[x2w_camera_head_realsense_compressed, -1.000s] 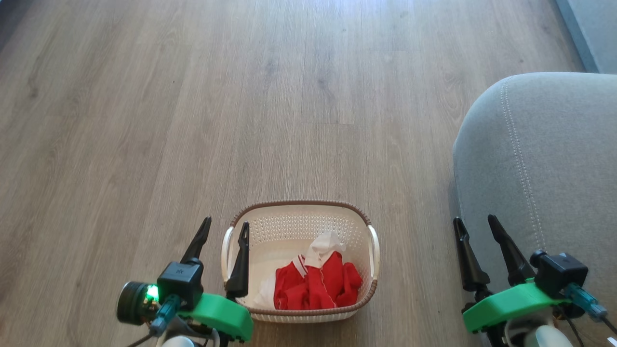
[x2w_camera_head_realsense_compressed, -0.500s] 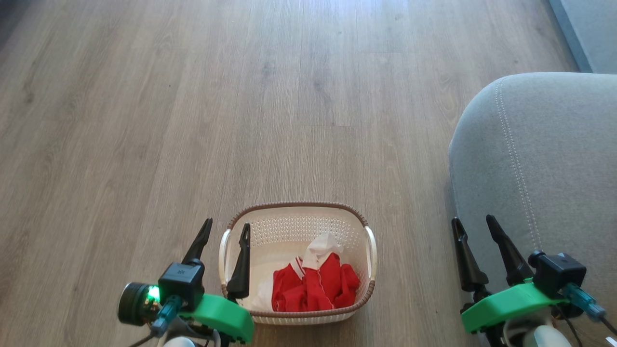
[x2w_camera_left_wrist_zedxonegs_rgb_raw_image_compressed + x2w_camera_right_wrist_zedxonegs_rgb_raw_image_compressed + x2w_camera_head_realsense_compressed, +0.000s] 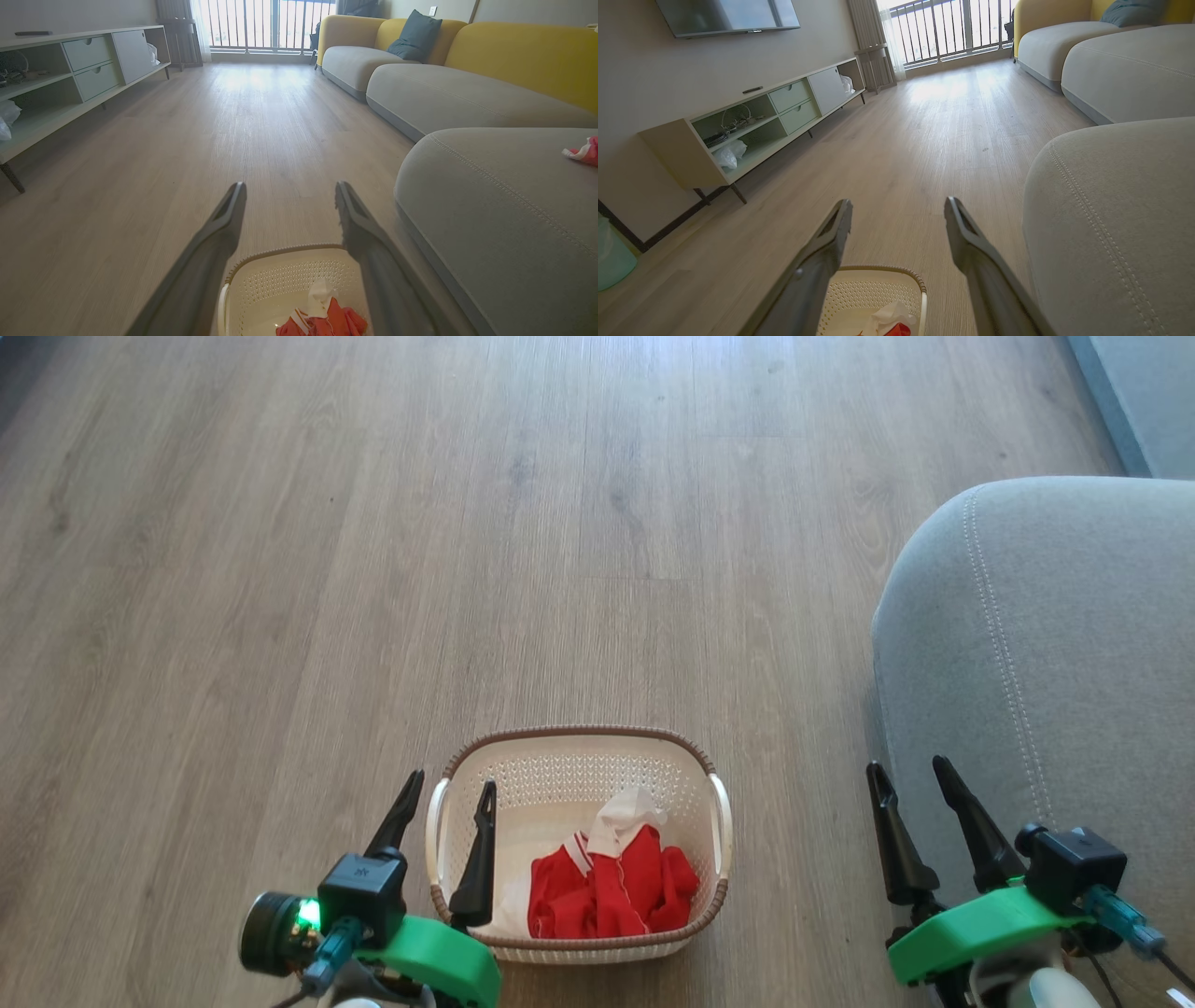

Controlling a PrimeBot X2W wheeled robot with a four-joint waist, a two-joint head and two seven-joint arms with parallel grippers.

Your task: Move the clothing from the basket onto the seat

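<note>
The basket (image 3: pixel 579 731) stands on the wooden floor (image 3: pixel 373 569) directly before the robot. The clothing (image 3: pixel 611 891) lies inside it as a crumpled red heap with white trim, a white part sticking up at its top. The heap sits toward the near right part of the basket's floor. The seat (image 3: pixel 1074 644) rises at the right, its rounded corner near the basket, with a strip of floor between them. In the left wrist view a small red and white piece of fabric (image 3: pixel 584 151) lies on top of the seat at the picture's right edge, partly cut off.

The left gripper (image 3: pixel 453 779) hangs over the basket's left side. Its fingers are spread wide and hold nothing, and in the head view the inner one crosses the rim beside the left handle. The right gripper (image 3: pixel 906 763) hovers at the seat's near edge, well apart from the basket. Its fingers are likewise spread and empty.

Further back, a long low cabinet (image 3: pixel 752 126) runs along the wall, and more grey cushions with yellow backs (image 3: pixel 514 56) continue toward a railed window.
</note>
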